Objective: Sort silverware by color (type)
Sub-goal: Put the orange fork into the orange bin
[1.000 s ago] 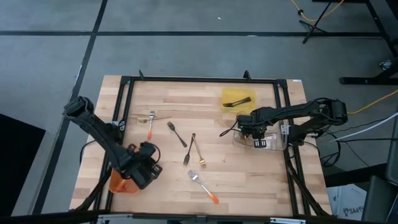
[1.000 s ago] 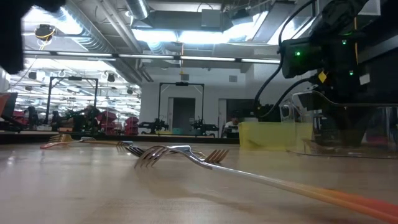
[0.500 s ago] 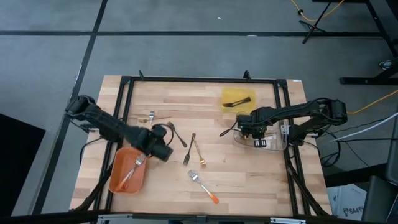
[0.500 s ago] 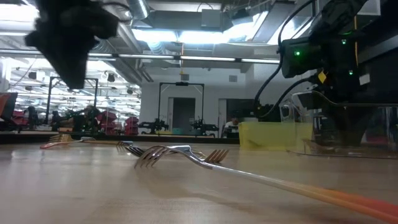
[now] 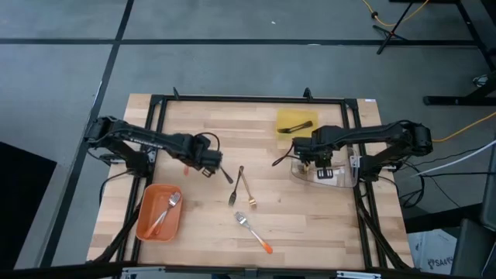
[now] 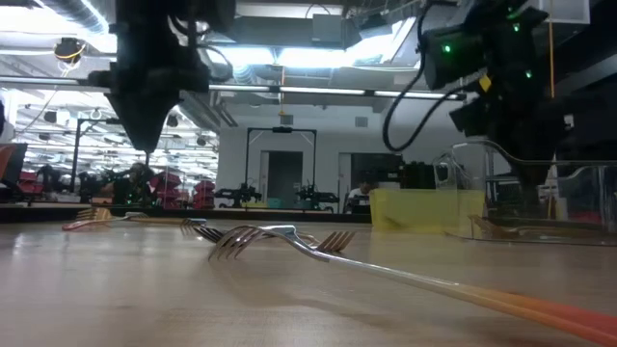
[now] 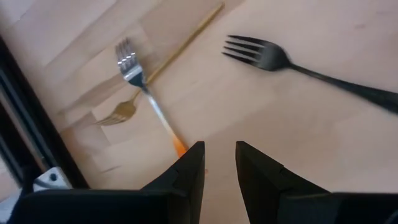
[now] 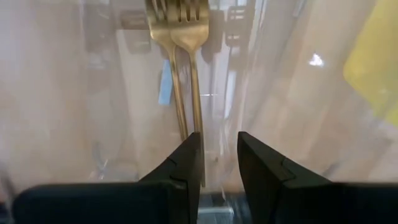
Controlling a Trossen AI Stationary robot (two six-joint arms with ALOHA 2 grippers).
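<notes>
My left gripper [image 5: 208,166] hangs open above the table's middle left, over a silver fork with an orange handle [image 7: 147,94], a gold fork [image 7: 166,57] and a black fork [image 7: 311,71]. Over the clear tray [image 5: 335,180] at the right my right gripper [image 5: 318,163] stands open; two gold forks [image 8: 180,68] lie flat on the tray's floor under it. A black and a gold fork [image 5: 242,187] lie mid-table, another orange-handled fork [image 5: 253,231] lies nearer the front, and a silver one lies in the orange tray [image 5: 147,225].
A yellow tray [image 5: 288,133] with a black fork in it stands at the far right. A black frame [image 5: 248,99] runs around the wooden table.
My left gripper has swung from above the orange tray at the near left toward the far edge and a little right, and now hangs over the forks at the middle left. A silver fork shows in the orange tray. My right gripper has risen above the clear tray.
</notes>
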